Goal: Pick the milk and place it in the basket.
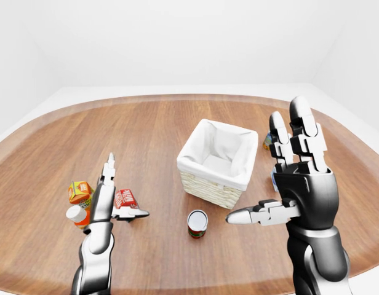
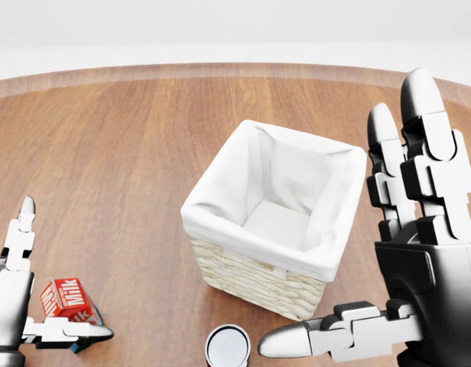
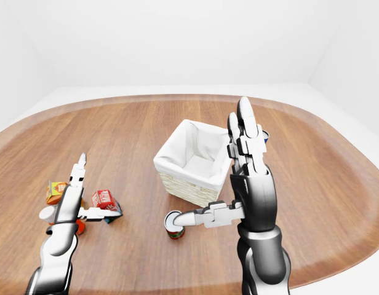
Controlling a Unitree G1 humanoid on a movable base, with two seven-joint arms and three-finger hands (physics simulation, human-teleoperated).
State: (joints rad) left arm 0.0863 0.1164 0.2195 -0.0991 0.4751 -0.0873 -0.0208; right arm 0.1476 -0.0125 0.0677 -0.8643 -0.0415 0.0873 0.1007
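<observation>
The milk [image 2: 66,300] is a small red carton with white lettering, standing on the wooden table at the lower left of the head view. My left hand [image 2: 66,267] is open just left of it, fingers [image 2: 20,229] pointing up and the thumb stretched out under the carton's near side, not closed round it. The wicker basket [image 2: 243,275] with a white cloth lining sits in the middle, nothing visible inside. My right hand [image 2: 342,214] is open and raised at the right of the basket, holding nothing.
A tin can [image 2: 228,345] stands below the basket in the head view. An orange carton [image 1: 79,191] and a white-capped bottle [image 1: 77,215] lie left of the milk. A small item [image 1: 267,141] is partly hidden behind my right hand. The table's rounded edge runs along the top.
</observation>
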